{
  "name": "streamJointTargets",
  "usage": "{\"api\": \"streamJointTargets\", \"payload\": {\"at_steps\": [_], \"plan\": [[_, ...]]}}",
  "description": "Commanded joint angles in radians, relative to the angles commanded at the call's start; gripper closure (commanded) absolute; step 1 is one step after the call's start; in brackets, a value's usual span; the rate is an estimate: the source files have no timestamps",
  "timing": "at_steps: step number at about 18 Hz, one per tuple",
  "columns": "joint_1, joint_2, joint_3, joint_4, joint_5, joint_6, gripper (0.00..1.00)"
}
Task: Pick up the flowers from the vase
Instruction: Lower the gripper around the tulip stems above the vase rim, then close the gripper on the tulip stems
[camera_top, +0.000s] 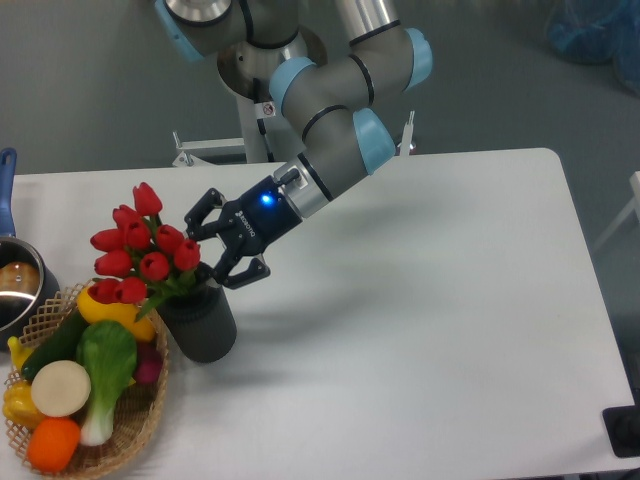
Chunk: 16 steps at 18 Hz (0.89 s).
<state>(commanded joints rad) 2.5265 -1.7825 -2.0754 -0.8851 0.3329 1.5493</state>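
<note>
The white rectangular bench (420, 300) is seen to fill most of the view. Above its far left part the grey and light-blue jointed robot arm (335, 110) is bent down toward the left. At the front left corner a woven wicker basket (140, 425) of vegetables and fruit is set, with a green-and-white leafy vegetable (105, 375) lying in it. A shiny metal pot with a blue handle (15, 285) is partly cut off by the left edge. The dark grey ribbed cylindrical vase (200, 322) stands upright just beside the basket. The bunch of red tulip buds with green stems (145, 255) is held in the vase, leaning left. The black two-finger hand (222, 243) is spread wide, released, just right of the buds above the vase mouth; contact cannot be told.
</note>
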Motion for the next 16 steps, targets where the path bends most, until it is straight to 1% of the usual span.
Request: {"api": "streamJointTargets", "payload": {"at_steps": [2, 3, 8, 10, 16], "plan": [[0.002, 0.002, -0.002, 0.000, 0.002, 0.000, 0.79], [0.003, 0.002, -0.003, 0.000, 0.000, 0.000, 0.82], [0.005, 0.008, -0.003, -0.002, -0.002, -0.008, 0.94], [0.006, 0.011, -0.005, -0.002, -0.012, -0.009, 0.97], [0.012, 0.029, -0.003, -0.003, -0.049, -0.015, 0.97]]}}
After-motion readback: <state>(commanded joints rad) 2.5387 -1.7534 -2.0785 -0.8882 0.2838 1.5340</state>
